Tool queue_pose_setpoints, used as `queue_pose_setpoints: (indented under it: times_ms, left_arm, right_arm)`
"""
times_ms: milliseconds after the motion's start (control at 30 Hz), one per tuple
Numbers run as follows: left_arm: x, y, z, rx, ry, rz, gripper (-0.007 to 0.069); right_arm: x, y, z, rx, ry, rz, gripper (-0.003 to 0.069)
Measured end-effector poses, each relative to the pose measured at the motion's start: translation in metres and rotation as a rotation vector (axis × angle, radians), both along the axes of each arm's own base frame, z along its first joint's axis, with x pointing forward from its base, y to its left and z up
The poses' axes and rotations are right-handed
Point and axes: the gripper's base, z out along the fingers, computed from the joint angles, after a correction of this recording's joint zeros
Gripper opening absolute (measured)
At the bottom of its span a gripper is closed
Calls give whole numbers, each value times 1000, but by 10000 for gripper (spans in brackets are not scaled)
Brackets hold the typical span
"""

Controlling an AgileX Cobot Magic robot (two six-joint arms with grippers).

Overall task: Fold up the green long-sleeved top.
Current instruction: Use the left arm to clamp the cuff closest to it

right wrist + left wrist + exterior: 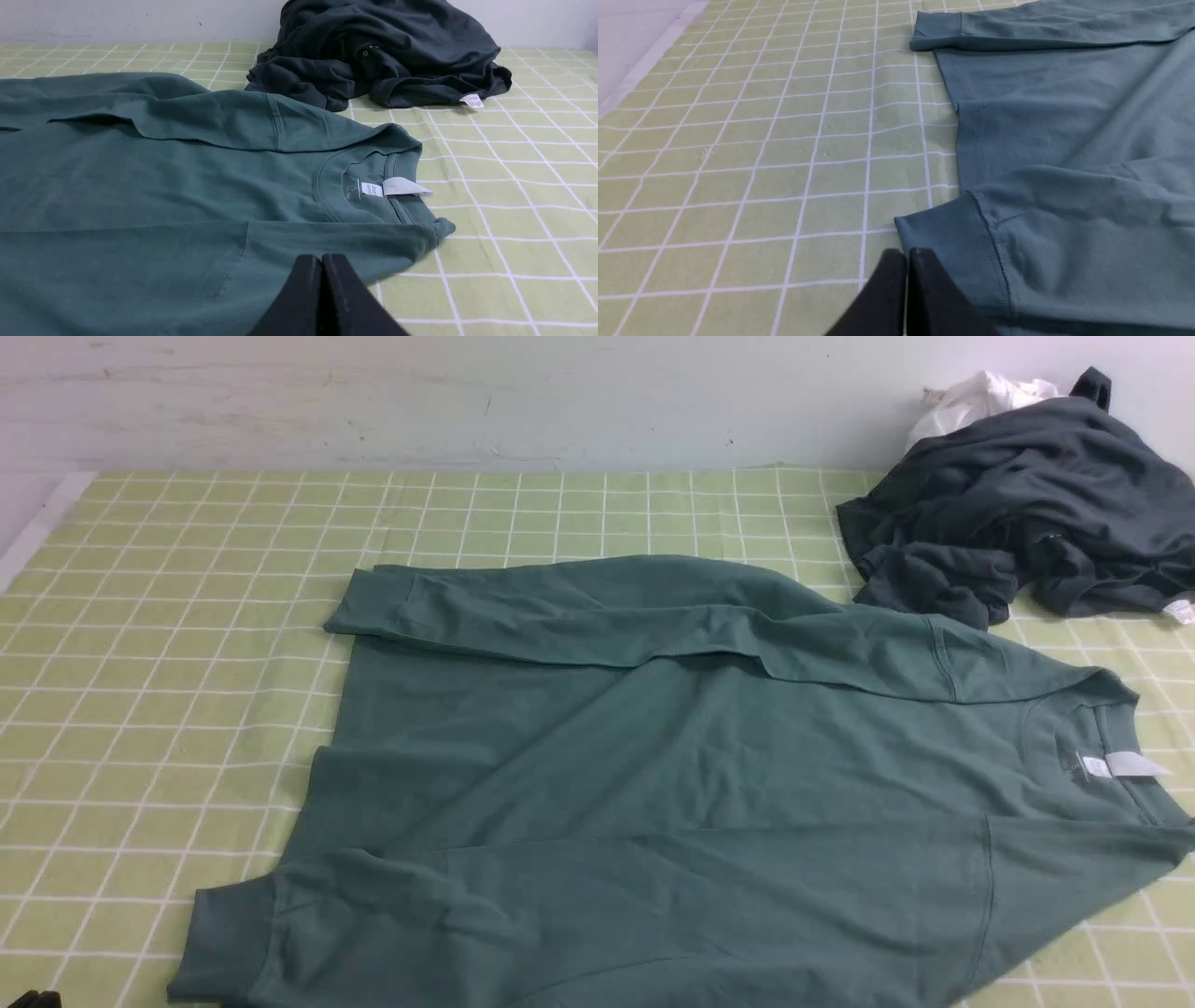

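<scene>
The green long-sleeved top (672, 775) lies flat across the checked cloth, collar with white label (1125, 763) to the right, hem to the left. Both sleeves are folded in over the body; the far cuff (369, 602) and the near cuff (224, 933) point left. My left gripper (906, 254) is shut and empty, well above the table, short of the near cuff. My right gripper (321, 257) is shut and empty, well above the table, short of the top's near edge. Neither gripper shows in the front view.
A crumpled charcoal-grey garment (1027, 513) lies at the back right against the wall, with a small white cloth (976, 397) behind it. The green-and-white checked tablecloth (168, 663) is bare to the left of the top. A white wall runs along the back.
</scene>
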Motion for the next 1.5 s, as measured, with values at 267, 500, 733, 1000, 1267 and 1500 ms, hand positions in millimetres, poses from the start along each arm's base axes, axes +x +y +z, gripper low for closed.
queue_pose_setpoints:
  times_ms: [267,500,733,1000,1267,1500]
  left_arm:
    - [0,0,0,0,0,0,-4]
    - [0,0,0,0,0,0,-4]
    - [0,0,0,0,0,0,-4]
    - [0,0,0,0,0,0,-4]
    - [2,2,8,50,-93,4,-4]
    - [3,1,44,78,-489,9,-4]
  right_arm:
    - [0,0,0,0,0,0,-14]
    - [0,0,0,0,0,0,-14]
    - [0,0,0,0,0,0,-14]
    - [0,0,0,0,0,0,-14]
    - [0,0,0,0,0,0,-14]
    - [1,-3,32,-20,-369,-33,-14]
